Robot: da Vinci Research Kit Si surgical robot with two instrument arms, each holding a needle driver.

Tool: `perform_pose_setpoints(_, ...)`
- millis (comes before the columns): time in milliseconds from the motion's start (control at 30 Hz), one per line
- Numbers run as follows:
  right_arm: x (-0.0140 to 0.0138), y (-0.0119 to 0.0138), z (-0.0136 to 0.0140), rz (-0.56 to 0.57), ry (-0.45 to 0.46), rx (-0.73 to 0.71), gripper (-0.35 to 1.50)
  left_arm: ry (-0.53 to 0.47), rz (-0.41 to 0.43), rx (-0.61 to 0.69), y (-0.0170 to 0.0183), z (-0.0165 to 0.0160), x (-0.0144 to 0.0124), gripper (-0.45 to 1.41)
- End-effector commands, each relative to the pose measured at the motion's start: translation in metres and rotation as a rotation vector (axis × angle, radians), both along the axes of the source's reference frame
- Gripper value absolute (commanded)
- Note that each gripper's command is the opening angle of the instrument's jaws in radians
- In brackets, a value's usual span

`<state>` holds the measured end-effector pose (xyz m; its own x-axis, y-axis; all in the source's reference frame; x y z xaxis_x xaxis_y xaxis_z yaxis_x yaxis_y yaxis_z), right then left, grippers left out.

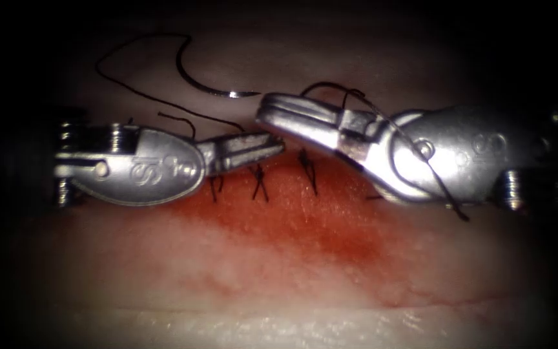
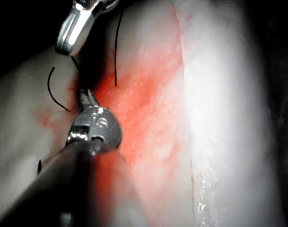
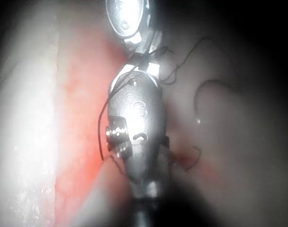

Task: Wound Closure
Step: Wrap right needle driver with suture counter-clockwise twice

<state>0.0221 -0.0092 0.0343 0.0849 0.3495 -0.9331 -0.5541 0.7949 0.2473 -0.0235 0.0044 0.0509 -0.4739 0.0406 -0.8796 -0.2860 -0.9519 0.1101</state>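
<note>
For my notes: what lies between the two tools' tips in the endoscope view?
A narrow gap; behind it, bare tissue and a knotted stitch on the cut, seen in the endoscope view.

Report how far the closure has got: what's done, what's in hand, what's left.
Done: three stitches with cut ends sit along the cut. In hand: the left tool is shut on the thread; thread loops over the right tool; the needle lies free on the tissue behind both tools, not in it. Left: the cut under the right tool is hidden, so remaining stitches cannot be judged.

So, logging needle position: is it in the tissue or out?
Out: the needle lies free on the tissue, whole curve showing.
</note>
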Motion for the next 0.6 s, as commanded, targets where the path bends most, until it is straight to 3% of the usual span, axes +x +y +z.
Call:
perform_pose_setpoints(33, 0.001, 0.0011, 0.0011, -0.01, -0.048, -0.053, 1.2, 0.002, 0.008, -0.008, -0.0011, 0.0004, -0.0006, -0.45)
perform_pose_setpoints(100, 0.0008, 0.0015, 0.0016, -0.003, -0.073, -0.058, 1.2, 0.001, 0.013, -0.008, -0.0018, 0.0, -0.0006, -0.45)
perform_pose_setpoints(233, 0.0006, 0.0017, 0.0029, -0.054, -0.18, -0.028, 1.03, -0.01, 0.025, 0.004, -0.0026, -0.002, 0.0002, -0.45)
perform_pose_setpoints(333, 0.0004, 0.0012, 0.0042, -0.137, -0.293, -0.001, 0.71, -0.019, 0.03, 0.012, -0.0019, -0.0048, 0.0014, -0.45)
perform_pose_setpoints(467, 0.0004, 0.0003, 0.0055, -0.203, -0.36, 0.019, 0.74, -0.022, 0.03, -0.007, -0.0011, -0.0073, 0.002, -0.45)
perform_pose_setpoints(500, 0.0005, 0.0, 0.006, -0.229, -0.369, 0.025, 0.86, -0.022, 0.03, -0.016, -0.0004, -0.0085, 0.002, -0.45)
perform_pose_setpoints(600, 0.0005, -0.0007, 0.007, -0.332, -0.359, 0.045, 0.96, -0.005, 0.031, -0.039, 0.0022, -0.0099, 0.0014, -0.45)
